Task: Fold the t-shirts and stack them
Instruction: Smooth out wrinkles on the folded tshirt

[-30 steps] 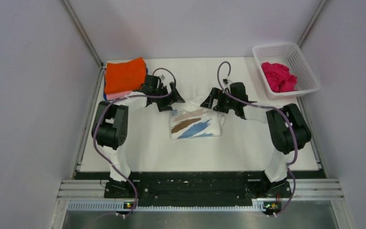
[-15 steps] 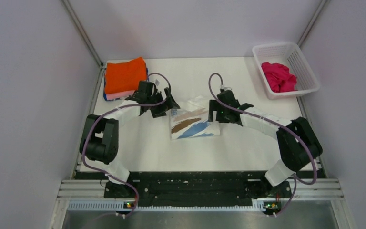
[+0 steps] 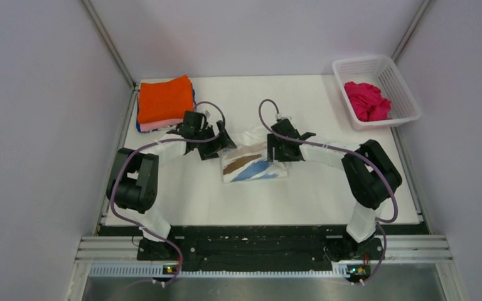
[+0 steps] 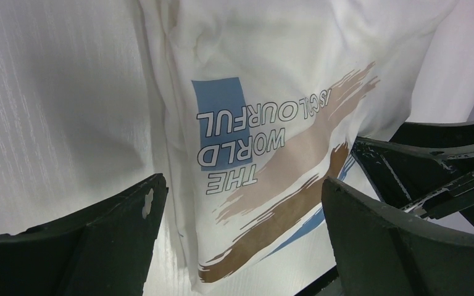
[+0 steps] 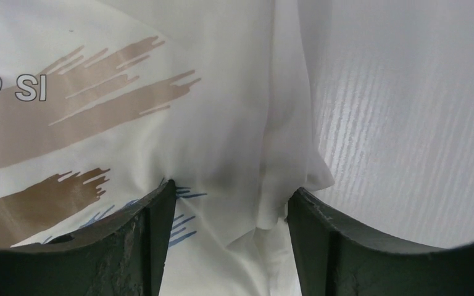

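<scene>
Left gripper, spread, and right gripper [image 5: 229, 237], closing, straddle edges of the printed t-shirt [image 3: 251, 168] (table [image 3: 251, 100] beyond).

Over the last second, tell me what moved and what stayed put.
Both hands closed in on the printed t-shirt: the left hand edged nearer at its left edge, the right hand moved down and nearer onto its right edge. The left is open, the right is closing; nothing gripped or released. The shirt, the orange-topped stack, the basket and the magenta shirt inside stayed put.
</scene>
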`<state>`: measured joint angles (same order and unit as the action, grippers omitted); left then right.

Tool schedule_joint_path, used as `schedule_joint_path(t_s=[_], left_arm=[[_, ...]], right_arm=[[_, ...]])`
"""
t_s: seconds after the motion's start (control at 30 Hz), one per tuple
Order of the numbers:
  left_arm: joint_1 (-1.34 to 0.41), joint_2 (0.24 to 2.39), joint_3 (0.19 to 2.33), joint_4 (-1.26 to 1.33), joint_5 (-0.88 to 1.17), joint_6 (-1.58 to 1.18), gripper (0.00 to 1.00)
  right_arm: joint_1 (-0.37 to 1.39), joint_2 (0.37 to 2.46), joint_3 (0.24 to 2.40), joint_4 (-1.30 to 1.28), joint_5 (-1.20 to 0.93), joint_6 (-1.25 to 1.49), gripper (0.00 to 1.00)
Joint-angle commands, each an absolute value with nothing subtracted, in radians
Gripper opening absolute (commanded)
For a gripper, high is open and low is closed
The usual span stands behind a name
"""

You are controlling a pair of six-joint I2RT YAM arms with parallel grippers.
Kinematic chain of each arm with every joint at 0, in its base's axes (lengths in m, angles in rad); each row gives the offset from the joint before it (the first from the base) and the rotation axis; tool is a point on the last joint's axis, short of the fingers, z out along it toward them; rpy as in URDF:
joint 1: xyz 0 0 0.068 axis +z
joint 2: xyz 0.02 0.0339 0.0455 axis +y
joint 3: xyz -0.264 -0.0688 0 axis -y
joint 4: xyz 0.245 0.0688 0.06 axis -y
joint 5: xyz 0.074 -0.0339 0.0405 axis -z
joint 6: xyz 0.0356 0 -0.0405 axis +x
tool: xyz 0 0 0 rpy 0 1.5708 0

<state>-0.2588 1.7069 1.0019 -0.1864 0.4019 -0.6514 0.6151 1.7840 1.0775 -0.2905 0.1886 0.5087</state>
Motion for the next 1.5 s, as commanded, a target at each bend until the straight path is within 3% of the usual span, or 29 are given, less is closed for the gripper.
schedule_joint_path(t_s=[0.0,0.07,0.1,0.53,0.7,0.87,0.93,1.03,1.13,1.3,1.47], left_arm=[[-0.259,1.715,0.991,-0.145,0.399,-0.649,0.99],[-0.259,1.720,0.991,-0.146,0.395,-0.647,0.99],[-0.259,1.724,0.991,-0.146,0.397,-0.648,0.99],[-0.258,1.719,0.983,-0.157,0.383,-0.650,0.97],[-0.258,1.728,0.985,-0.176,0.368,-0.646,0.97],[-0.258,1.737,0.991,-0.188,0.366,-0.641,0.97],[-0.258,1.738,0.993,-0.195,0.356,-0.641,0.97],[-0.258,1.735,0.997,-0.204,0.354,-0.637,0.97],[-0.259,1.725,1.001,-0.209,0.349,-0.635,0.97],[-0.259,1.732,1.017,-0.220,0.338,-0.630,0.97],[-0.262,1.766,1.020,-0.213,0.335,-0.633,0.96]], right_arm=[[0.630,1.804,1.120,-0.229,0.171,0.500,0.57],[0.630,1.784,1.103,-0.195,0.153,0.503,0.27],[0.630,1.769,1.094,-0.172,0.141,0.506,0.02],[0.423,1.637,0.816,0.280,-0.426,0.706,0.00],[0.362,1.707,0.669,0.496,-0.559,0.808,0.00],[0.332,1.771,0.601,0.553,-0.520,0.847,0.00],[0.323,1.766,0.612,0.492,-0.477,0.819,0.07],[0.323,1.720,0.640,0.403,-0.433,0.779,0.30],[0.322,1.631,0.669,0.317,-0.398,0.742,0.46],[0.323,1.457,0.700,0.153,-0.334,0.685,0.62],[0.346,1.345,0.726,0.082,-0.282,0.646,0.65]])
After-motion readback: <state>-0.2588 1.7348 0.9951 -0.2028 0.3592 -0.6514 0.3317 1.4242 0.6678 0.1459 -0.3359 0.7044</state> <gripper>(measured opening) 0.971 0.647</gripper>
